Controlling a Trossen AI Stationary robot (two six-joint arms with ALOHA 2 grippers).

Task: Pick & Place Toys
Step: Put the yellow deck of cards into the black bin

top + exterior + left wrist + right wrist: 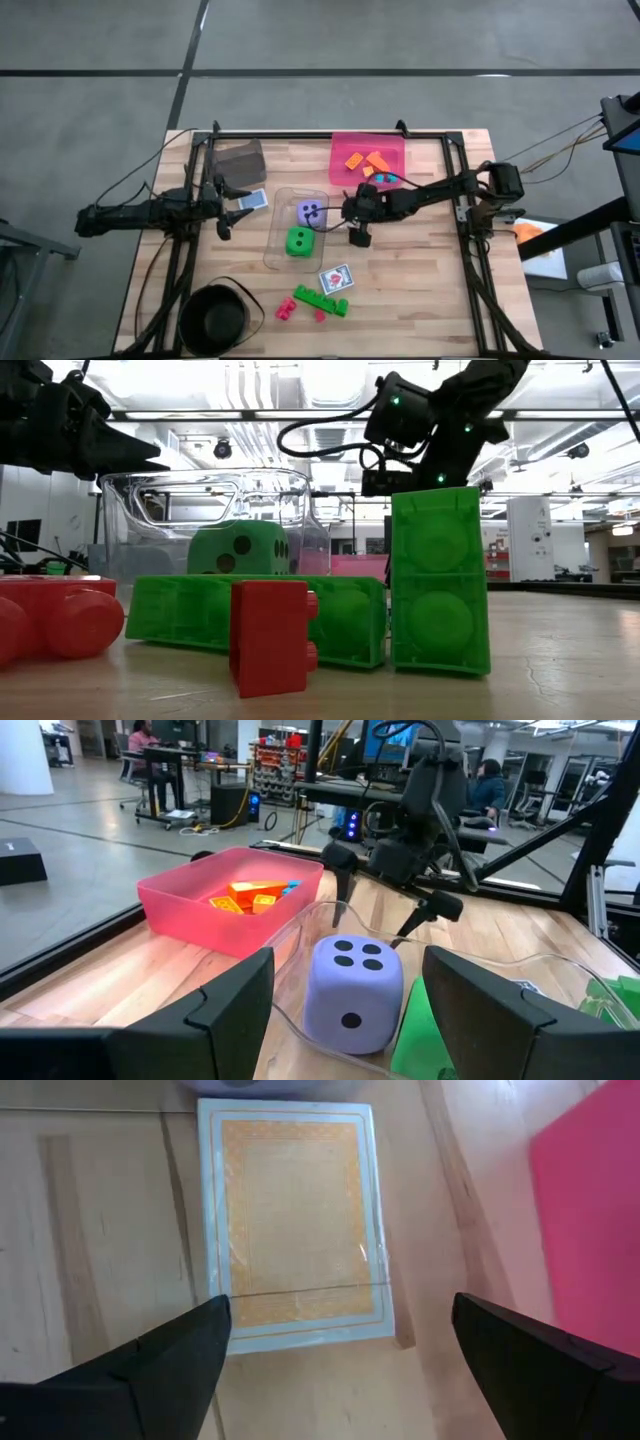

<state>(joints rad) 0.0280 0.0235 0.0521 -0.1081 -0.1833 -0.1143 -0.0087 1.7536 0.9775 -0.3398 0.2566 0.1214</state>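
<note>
My right gripper [357, 232] hangs open, tilted down, between the clear bin [283, 262] and the pink bin [392, 147]. In its wrist view a card deck [295, 1220] with an orange back and pale blue border lies flat on the table ahead of the open gripper [340, 1308], untouched. The clear bin holds a purple die [310, 211] and a green die [298, 241]. The pink bin holds orange and teal bricks [368, 162]. My left gripper [228, 208] waits open and level at the table's left, facing the purple die [352, 990].
A picture card [336, 279], green bricks [320, 300] and pink bricks [287, 310] lie toward the near edge. A black bowl [213, 318] stands near left, a grey bin [240, 160] far left. A pale blue card [256, 200] lies by my left gripper.
</note>
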